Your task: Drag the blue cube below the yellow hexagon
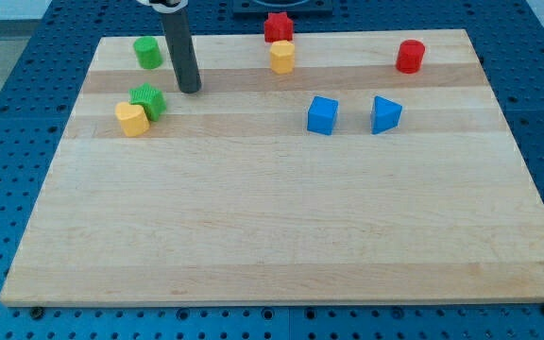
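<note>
One blue cube (322,115) sits right of my tip (190,90).

Pale striped wooden board (281,246) on a blue perforated table (8,57), evenly lit, pale floor beyond.

one raised view, angled down over board (281,246)

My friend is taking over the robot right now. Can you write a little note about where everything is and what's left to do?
My tip rests on the board at the view's upper left, just right of the green star, touching no block. The blue cube sits mid-board, right of centre, lower right of the yellow hexagon near the top edge. Nothing is done yet. Left: bring the tip to the cube's right side and push it left until it sits under the hexagon.
</note>
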You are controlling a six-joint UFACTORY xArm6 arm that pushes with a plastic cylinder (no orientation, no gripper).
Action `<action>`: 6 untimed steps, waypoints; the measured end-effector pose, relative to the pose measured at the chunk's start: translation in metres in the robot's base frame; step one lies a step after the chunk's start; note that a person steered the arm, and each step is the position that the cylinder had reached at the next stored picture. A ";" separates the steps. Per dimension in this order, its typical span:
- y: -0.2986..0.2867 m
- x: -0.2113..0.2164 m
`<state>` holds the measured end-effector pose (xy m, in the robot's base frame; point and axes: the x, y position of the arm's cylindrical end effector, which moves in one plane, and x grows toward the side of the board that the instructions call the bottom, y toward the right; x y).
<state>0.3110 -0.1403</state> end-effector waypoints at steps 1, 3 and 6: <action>0.069 0.014; 0.244 0.038; 0.201 0.107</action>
